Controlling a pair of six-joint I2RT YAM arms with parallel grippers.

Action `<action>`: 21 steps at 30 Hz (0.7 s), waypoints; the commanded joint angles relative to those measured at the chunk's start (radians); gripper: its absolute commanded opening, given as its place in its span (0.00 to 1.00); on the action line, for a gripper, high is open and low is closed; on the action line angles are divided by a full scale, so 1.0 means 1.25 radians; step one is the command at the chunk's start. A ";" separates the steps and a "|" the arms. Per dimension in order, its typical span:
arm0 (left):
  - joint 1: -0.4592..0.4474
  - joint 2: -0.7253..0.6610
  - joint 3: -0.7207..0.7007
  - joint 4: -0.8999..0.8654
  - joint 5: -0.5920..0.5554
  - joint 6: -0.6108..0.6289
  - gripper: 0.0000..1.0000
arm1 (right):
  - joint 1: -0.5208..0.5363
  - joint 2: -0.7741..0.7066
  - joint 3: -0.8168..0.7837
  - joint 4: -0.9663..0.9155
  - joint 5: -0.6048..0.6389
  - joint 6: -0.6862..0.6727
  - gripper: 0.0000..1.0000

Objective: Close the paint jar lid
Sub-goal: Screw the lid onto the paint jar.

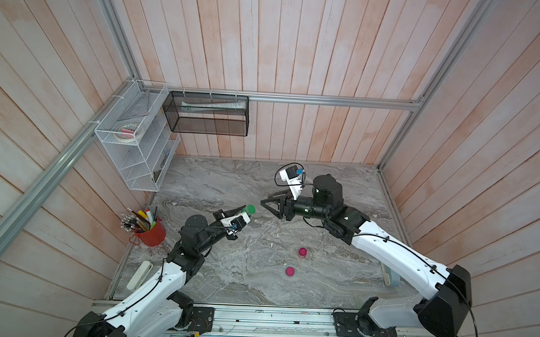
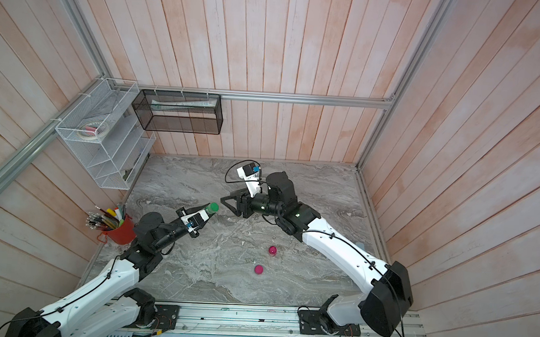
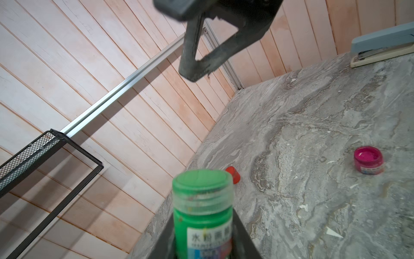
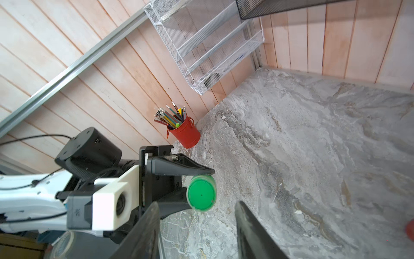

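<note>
Marble worktop (image 1: pixel 229 186) below, the left gripper (image 1: pixel 243 212) has its fingers clamped on the green paint jar (image 3: pixel 201 224), held up well away from the red pencil pot (image 1: pixel 150 232). The right gripper (image 1: pixel 268 202) hangs farther from the pot, fingers parted and empty. The green lid (image 4: pixel 201 195) looks seated, so closing seems done or nearly; tightness can't be judged

Left wrist view, bottom centre: green jar (image 3: pixel 202 219) carries a white label (image 3: pixel 210 238). The top line is in black Chinese characters and reads 水粉画; a fourth character at the label's edge is only partly seen. The blue band beneath has blurred print, illegible. Right edge: the pink jar (image 3: pixel 368 160) label has print too small to read.
</note>
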 commanded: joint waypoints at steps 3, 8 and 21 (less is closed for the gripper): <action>0.010 0.021 0.064 -0.103 0.196 -0.003 0.29 | 0.001 -0.093 -0.089 0.015 0.024 -0.242 0.54; 0.011 0.055 0.119 -0.213 0.318 0.003 0.29 | 0.002 -0.126 -0.127 -0.018 -0.019 -0.431 0.53; 0.011 0.073 0.145 -0.272 0.377 0.009 0.29 | 0.021 -0.032 -0.060 -0.114 -0.130 -0.554 0.48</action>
